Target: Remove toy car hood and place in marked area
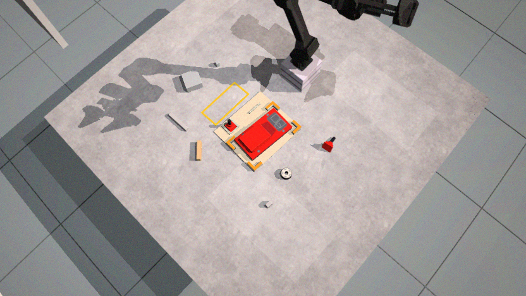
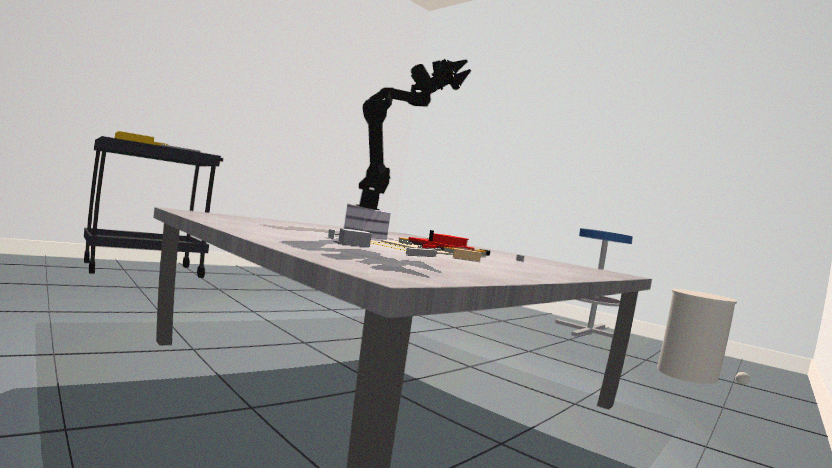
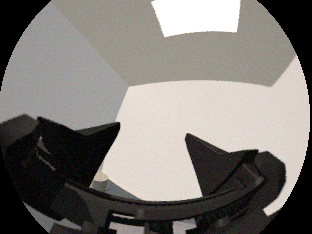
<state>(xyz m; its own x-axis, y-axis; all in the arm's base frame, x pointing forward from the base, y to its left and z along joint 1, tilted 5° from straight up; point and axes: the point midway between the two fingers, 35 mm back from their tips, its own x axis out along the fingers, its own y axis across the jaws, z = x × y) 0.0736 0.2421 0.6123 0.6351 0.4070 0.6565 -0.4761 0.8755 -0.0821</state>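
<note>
Grey table (image 2: 407, 285), tiled floor (image 2: 174, 378), black cart (image 2: 151, 192), blue stool (image 2: 605, 235), tool (image 2: 459, 72) spread wide, holding nothing

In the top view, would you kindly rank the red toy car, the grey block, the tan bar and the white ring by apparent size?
1. Red toy car
2. Grey block
3. Tan bar and white ring: too similar to rank.

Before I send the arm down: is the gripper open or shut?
Open. In the wrist view the gripper shows its two fingers spread wide, only wall and ceiling between them.
</note>
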